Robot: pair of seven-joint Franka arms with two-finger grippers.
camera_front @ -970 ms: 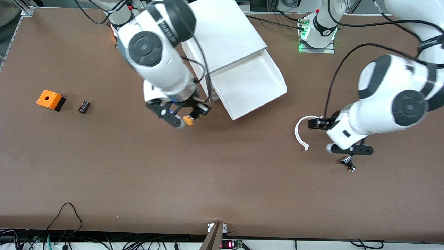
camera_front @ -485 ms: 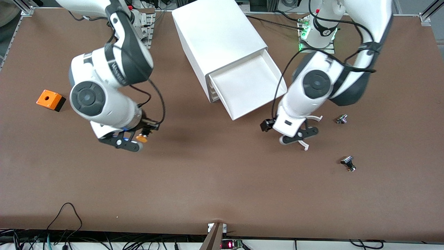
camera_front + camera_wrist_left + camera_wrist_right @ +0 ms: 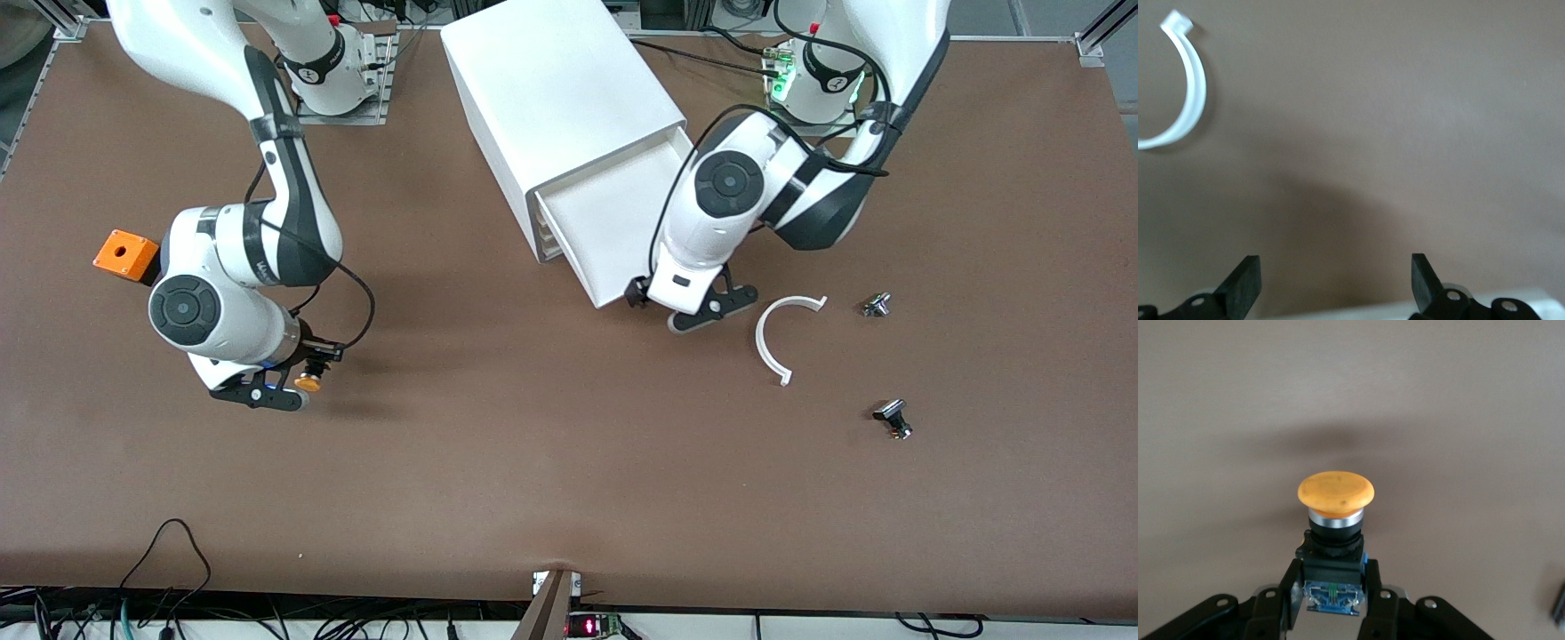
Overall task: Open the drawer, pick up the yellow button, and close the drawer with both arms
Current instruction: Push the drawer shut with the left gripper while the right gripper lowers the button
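Note:
The white cabinet (image 3: 560,98) stands at the table's back middle with its top drawer (image 3: 605,227) pulled out and showing nothing in it. My right gripper (image 3: 298,384) is shut on the button (image 3: 308,383), orange cap and dark body, well above bare table toward the right arm's end. The right wrist view shows the button (image 3: 1335,495) clamped by its body between the fingers (image 3: 1288,587). My left gripper (image 3: 702,311) is open and empty, just by the open drawer's front edge; in the left wrist view its fingers (image 3: 1241,283) stand wide apart over bare table.
An orange square box (image 3: 129,255) lies toward the right arm's end. A white curved strip (image 3: 773,333), also in the left wrist view (image 3: 1188,100), lies beside my left gripper. Two small metal parts (image 3: 876,305) (image 3: 893,418) lie toward the left arm's end.
My right gripper carried the button away from the drawer toward the right arm's end and lower. My left gripper moved from the metal parts over the white strip to the drawer's front.

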